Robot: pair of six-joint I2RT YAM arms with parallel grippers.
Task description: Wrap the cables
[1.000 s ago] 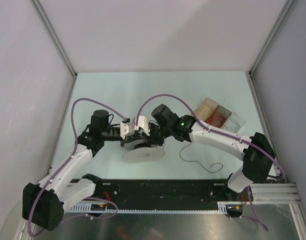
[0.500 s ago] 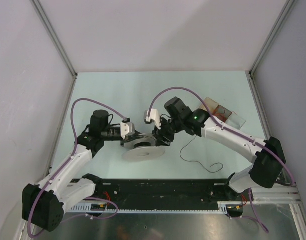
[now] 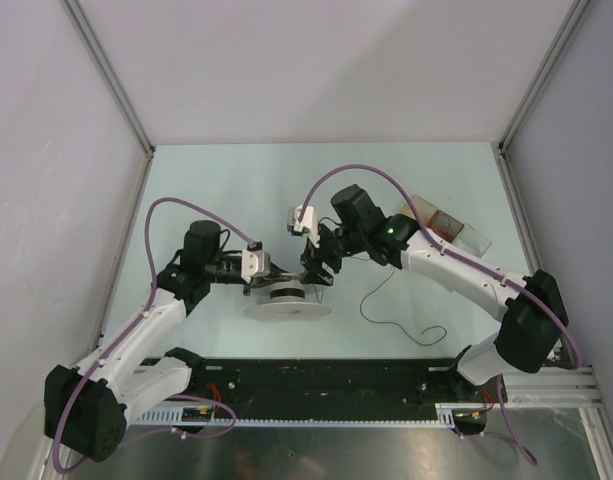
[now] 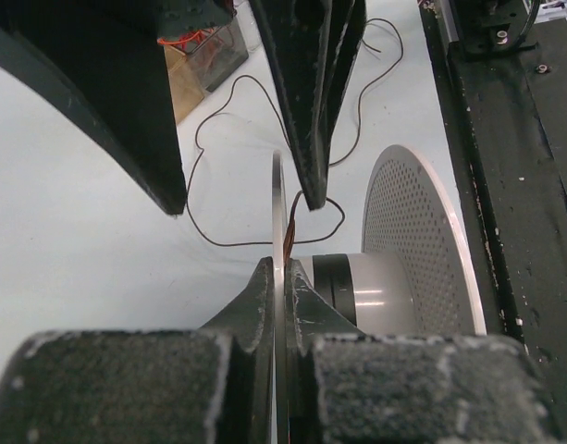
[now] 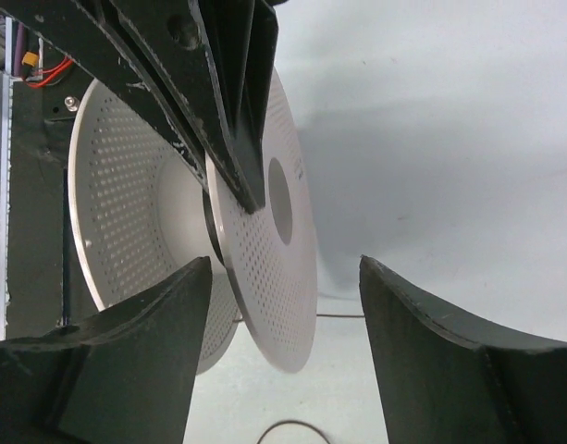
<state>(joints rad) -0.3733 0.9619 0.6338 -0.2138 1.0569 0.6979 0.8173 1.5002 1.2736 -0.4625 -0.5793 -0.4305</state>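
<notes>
Clamping the upper flange of the white perforated spool, the L gripper is closed tight. Both its fingers pinch the thin disc edge-on w/ no gap showing. Spool sits approx mid-table, a bit toward the near edge, just beyond the black rail that runs along that edge. R gripper comes in from the right side w/ jaws spread wide and nothing held. In its wrist view the spool's flange shows in the gap beyond the fingertips, neither pad on it. From the L wrist view, one R finger points down btwn the two flanges, tip close to the grey hub; can't tell if it touches. The cable, thin and dark, lies loose on the table right of the spool, curling in slack loops toward the near-right part of the table. One strand rises from those loops into the gap btwn flanges, right by that R fingertip; can't tell if it's in contact w/ the finger. Clear box w/ an orange-red coil sits toward the table's right edge, partly hidden behind the R arm.
</notes>
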